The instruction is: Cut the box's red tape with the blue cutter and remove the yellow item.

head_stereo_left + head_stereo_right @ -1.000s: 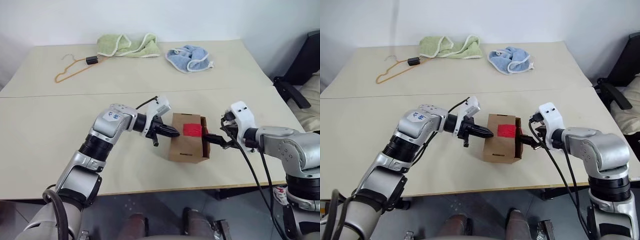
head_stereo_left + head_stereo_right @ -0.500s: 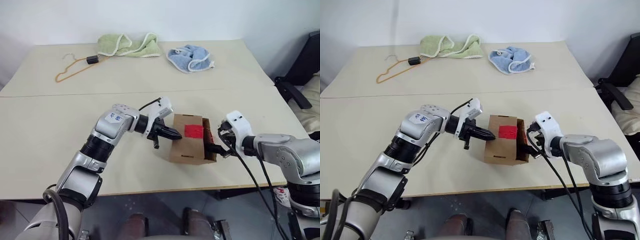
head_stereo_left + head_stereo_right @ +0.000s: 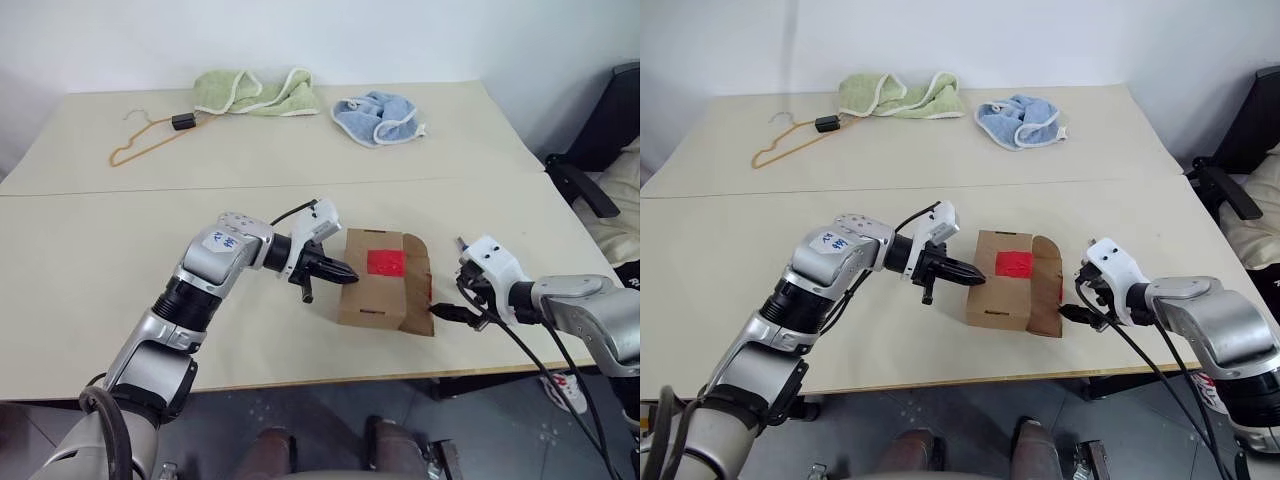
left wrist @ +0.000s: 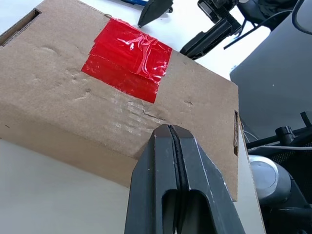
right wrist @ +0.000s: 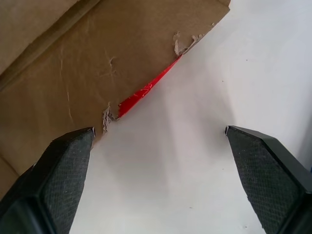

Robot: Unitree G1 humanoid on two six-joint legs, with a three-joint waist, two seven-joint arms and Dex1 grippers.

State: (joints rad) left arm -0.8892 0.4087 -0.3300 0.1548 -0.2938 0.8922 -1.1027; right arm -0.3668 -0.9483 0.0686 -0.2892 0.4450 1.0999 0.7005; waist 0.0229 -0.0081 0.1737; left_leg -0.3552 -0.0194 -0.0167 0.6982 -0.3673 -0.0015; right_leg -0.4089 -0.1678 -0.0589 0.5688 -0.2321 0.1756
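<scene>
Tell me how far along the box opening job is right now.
Done: the box's right-end flap lies folded out, red tape torn along its edge. In hand: the shut left gripper presses against the box's left side; the right gripper hangs open, empty, beside the flap. Left: taking out the yellow item.

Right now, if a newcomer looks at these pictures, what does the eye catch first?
First the box with its red tape, near the table's front edge, one side flap folded out toward the open right gripper. The shut left gripper presses its other side. Far behind lie a green towel and a blue towel.
</scene>
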